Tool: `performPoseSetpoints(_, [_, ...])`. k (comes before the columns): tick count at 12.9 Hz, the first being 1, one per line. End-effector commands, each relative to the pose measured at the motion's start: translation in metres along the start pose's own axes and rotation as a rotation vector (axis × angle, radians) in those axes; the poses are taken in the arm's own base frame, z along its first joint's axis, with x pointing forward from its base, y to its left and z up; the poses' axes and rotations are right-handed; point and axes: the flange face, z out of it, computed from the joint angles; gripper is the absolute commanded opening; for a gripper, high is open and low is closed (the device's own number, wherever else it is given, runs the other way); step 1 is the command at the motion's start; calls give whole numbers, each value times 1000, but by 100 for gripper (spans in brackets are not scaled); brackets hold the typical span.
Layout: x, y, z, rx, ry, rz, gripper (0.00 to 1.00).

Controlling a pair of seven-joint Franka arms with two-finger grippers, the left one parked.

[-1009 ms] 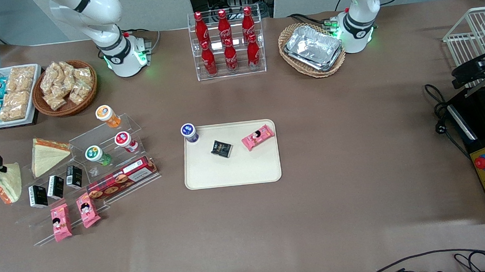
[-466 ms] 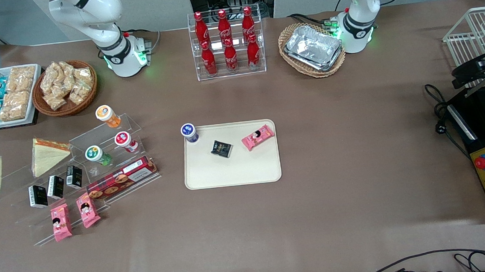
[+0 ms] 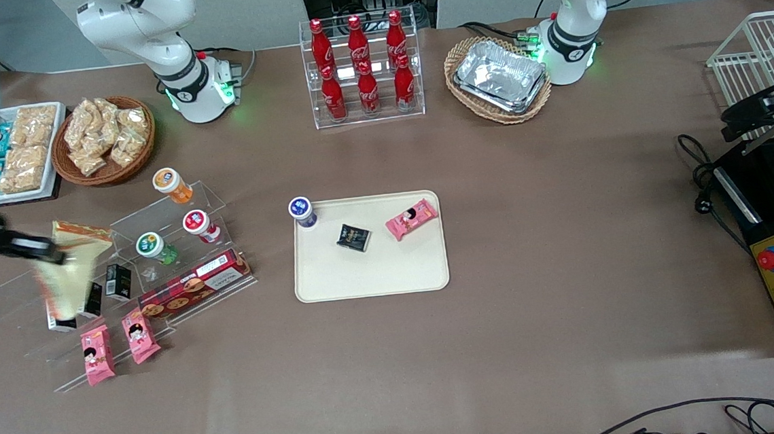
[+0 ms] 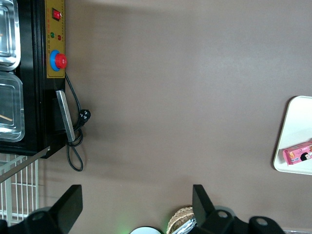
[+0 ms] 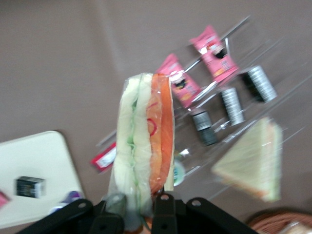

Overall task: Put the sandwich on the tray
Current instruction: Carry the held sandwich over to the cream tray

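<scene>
My right gripper (image 3: 52,257) is shut on the sandwich (image 3: 63,287), a pale wedge in clear wrap. It hangs blurred above the acrylic display stand (image 3: 155,213) at the working arm's end of the table. In the right wrist view the sandwich (image 5: 144,146) stands on edge between the fingers (image 5: 165,209), its green lettuce and orange-red layers showing. The cream-beige tray (image 3: 371,276) lies flat at the table's middle, well apart from the gripper; it also shows in the right wrist view (image 5: 34,156) and the left wrist view (image 4: 295,126).
A similar pale wedge with an orange edge (image 5: 253,161) lies on the stand under the gripper. The stand also holds cups, black boxes, pink packets and a biscuit box (image 3: 194,285). On the tray are a blue-lidded cup (image 3: 301,211), a black packet (image 3: 353,237) and a pink packet (image 3: 412,218).
My gripper has swung in from the table's edge at the working arm's end, carrying the sandwich toward the tray, and now hangs over the display stand.
</scene>
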Motion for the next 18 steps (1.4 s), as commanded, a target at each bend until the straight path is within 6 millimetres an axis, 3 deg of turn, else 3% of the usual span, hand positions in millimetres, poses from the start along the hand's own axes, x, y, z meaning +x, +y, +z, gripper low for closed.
performPoseSetpoints(1, [-38,-120,10,-23,-18,193,0])
performPoseSetpoints(4, [-83,-243,47,-39,26,348,0])
performPoseSetpoints(5, [-100,-280,70,-50,36,414,0])
performPoseSetpoints(7, [-114,-328,106,-11,80,584,0])
performPoseSetpoints(10, [-134,-385,170,53,116,803,0])
performPoseSetpoints(12, [-140,-412,210,98,152,933,0])
performPoseSetpoints(15, [-142,-439,259,122,191,1074,0])
performPoseSetpoints(18, [-148,-447,281,136,200,1259,0])
